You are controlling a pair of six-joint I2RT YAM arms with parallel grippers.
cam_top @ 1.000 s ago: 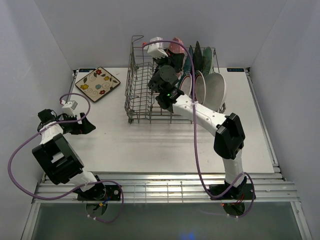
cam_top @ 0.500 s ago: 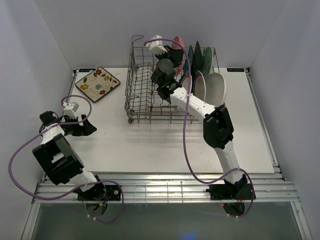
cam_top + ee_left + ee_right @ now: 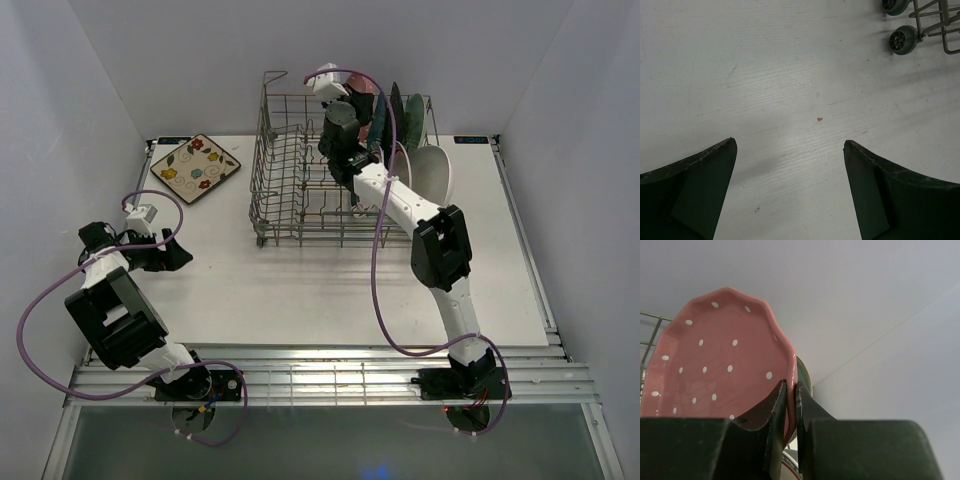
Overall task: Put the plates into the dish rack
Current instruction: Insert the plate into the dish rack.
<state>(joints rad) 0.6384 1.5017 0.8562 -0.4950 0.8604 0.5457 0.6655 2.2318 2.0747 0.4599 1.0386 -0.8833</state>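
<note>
White table shows bare between the left gripper's spread jaws. Right gripper pinches the pink plate's rim, rack below; so thin a bite could let it swivel and strike the green-rimmed plate just behind
</note>
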